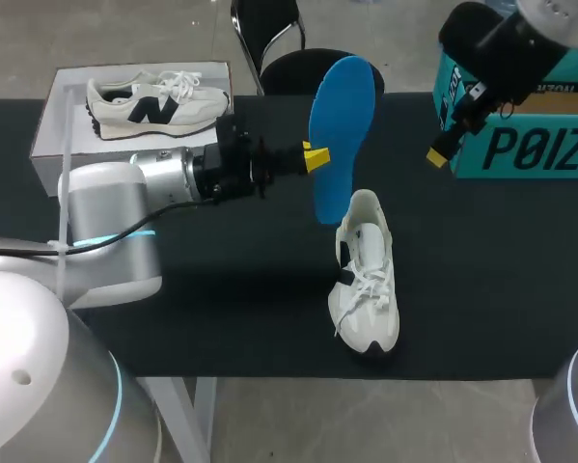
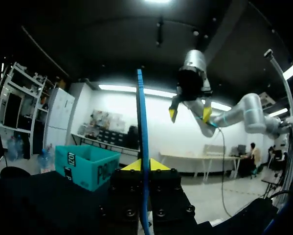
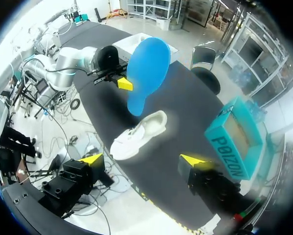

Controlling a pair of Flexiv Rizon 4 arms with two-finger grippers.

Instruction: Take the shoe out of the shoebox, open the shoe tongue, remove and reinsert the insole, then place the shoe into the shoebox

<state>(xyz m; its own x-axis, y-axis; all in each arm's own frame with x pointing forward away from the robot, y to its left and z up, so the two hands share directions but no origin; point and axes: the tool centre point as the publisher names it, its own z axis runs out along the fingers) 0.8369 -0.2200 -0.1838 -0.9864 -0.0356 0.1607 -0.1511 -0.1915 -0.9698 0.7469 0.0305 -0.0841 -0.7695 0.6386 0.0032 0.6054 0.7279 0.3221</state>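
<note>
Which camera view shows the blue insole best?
The head view: the insole shows its whole broad face, held by the left gripper. The right wrist view also shows a broad face of the insole; the left wrist view shows only its thin edge between the gripper's fingers.

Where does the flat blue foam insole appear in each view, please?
Head view: blue insole mid-table, held by the left gripper, near the white shoe.
Left wrist view: edge-on strip between its own yellow fingertips.
Right wrist view: ahead of the right gripper, beyond the shoe.
Shared landmark: teal cardboard shoebox.
</note>
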